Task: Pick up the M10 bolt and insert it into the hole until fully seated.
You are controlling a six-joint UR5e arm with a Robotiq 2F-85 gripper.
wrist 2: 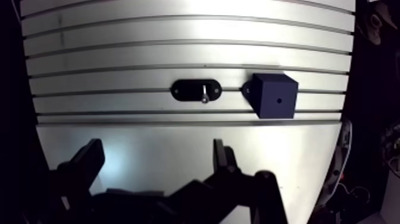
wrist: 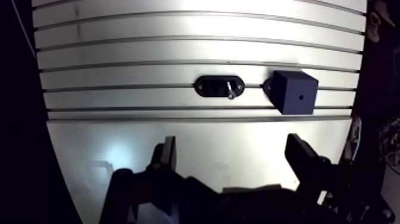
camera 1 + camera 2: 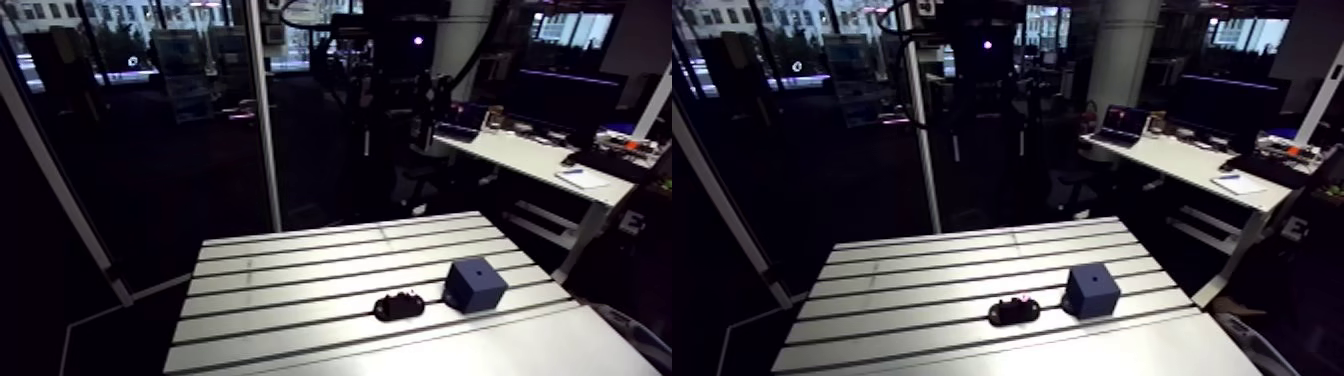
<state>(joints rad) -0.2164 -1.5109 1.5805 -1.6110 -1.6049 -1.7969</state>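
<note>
end effector (image 2: 232,154) released, gaping, nothing held | short silver metal M10 bolt (image 2: 228,90) sits in black oval holder (image 2: 208,87) on slotted aluminium bench (image 2: 149,53), ahead of end effector | dark blue cube (image 2: 293,92) with small hole (image 2: 301,96) just beside holder

The bolt (image 2: 228,90), small and silvery, stands up in a black oval holder (image 2: 208,87) on the slotted surface (image 2: 178,53). A dark blue cube (image 3: 475,290) sits at the holder's 3 o'clock, near but apart. The small round hole (image 2: 301,96) is in the cube's top face.
</note>
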